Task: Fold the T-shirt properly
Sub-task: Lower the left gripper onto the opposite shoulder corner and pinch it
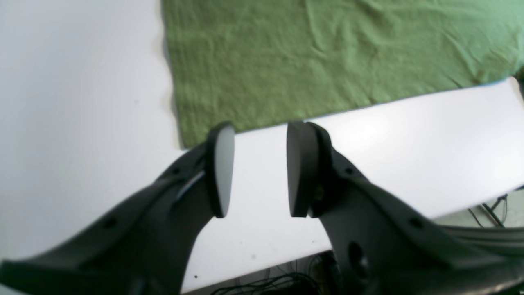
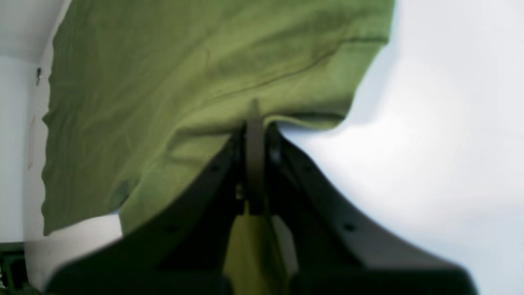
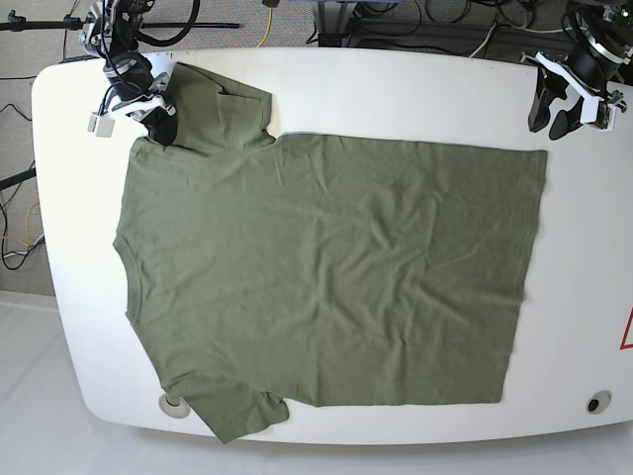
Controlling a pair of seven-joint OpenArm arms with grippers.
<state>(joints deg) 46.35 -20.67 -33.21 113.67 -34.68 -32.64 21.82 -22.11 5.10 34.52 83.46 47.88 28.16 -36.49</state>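
T-shirt (image 3: 326, 267) lies spread flat across the white table (image 3: 415, 94). Right gripper (image 3: 158, 121), upper left of the base view, pinches its sleeve edge; left gripper (image 3: 556, 117), upper right, hangs parted above the table.

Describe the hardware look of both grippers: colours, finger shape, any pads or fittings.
Both grippers, left gripper and right gripper, have matte black, curved, tapering fingers with small round holes along their sides. The left's flat oval pads look pale grey on one face. From the base view, white fittings sit behind each black gripper.
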